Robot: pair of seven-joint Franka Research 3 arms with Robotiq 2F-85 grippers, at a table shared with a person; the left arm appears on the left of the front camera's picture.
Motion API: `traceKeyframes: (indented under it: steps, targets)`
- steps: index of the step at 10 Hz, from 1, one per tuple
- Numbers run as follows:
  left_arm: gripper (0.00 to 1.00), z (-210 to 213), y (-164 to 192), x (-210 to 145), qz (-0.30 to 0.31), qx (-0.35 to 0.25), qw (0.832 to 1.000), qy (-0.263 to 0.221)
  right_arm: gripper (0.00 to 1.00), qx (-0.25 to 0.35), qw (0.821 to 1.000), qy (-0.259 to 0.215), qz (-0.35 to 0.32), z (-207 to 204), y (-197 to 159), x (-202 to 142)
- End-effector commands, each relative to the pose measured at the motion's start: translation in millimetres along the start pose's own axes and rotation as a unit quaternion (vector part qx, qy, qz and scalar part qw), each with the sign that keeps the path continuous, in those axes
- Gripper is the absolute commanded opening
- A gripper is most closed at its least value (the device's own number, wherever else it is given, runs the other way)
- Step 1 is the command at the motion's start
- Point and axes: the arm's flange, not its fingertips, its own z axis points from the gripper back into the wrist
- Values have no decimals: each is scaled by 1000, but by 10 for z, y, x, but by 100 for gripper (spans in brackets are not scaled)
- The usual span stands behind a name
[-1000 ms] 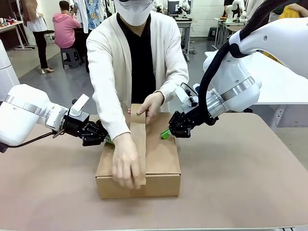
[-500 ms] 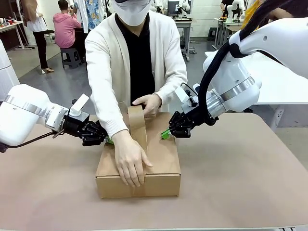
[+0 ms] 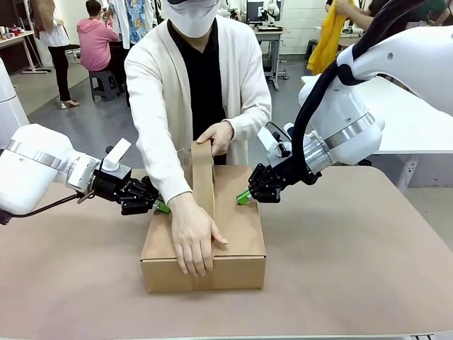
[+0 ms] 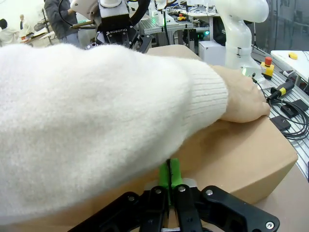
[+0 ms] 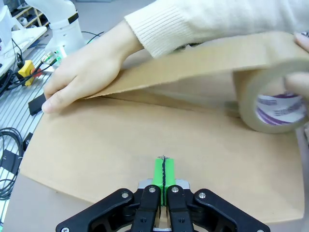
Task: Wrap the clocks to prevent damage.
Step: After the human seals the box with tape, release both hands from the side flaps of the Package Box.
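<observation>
A closed cardboard box (image 3: 237, 234) lies in the middle of the table; the clocks are hidden. A person's hand (image 3: 192, 241) presses a brown tape strip (image 3: 203, 177) down at the box's near edge. The other hand (image 3: 218, 134) holds the tape roll (image 5: 273, 104) up over the far edge. My left gripper (image 3: 161, 206) is shut, its green tips against the box's left side. My right gripper (image 3: 243, 197) is shut, with its tips resting on the box top (image 5: 120, 159) near the far right corner. The person's white sleeve (image 4: 96, 121) hangs just above my left gripper (image 4: 170, 174).
The brown table (image 3: 354, 269) has free room right and left of the box. A white side table (image 3: 410, 120) stands at the back right. Cables and an emergency stop (image 4: 268, 63) lie beyond the table's edge. People stand farther back.
The person's far hand has lifted the tape roll, so the strip now rises steeply from the box. The near hand slid slightly along the front edge. Both grippers stayed still.
</observation>
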Motion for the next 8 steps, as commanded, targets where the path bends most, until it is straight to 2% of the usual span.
traceKeyframes:
  steps: [1, 8]
  targets:
    - [1, -10, 1, -48, 1, 4, 1000, 7, 1, -1, 1000, 3, 0, -14, 3, -42]
    - [1, -10, 1, -48, 1, 4, 1000, 7, 1, -1, 1000, 3, 0, -14, 3, -42]
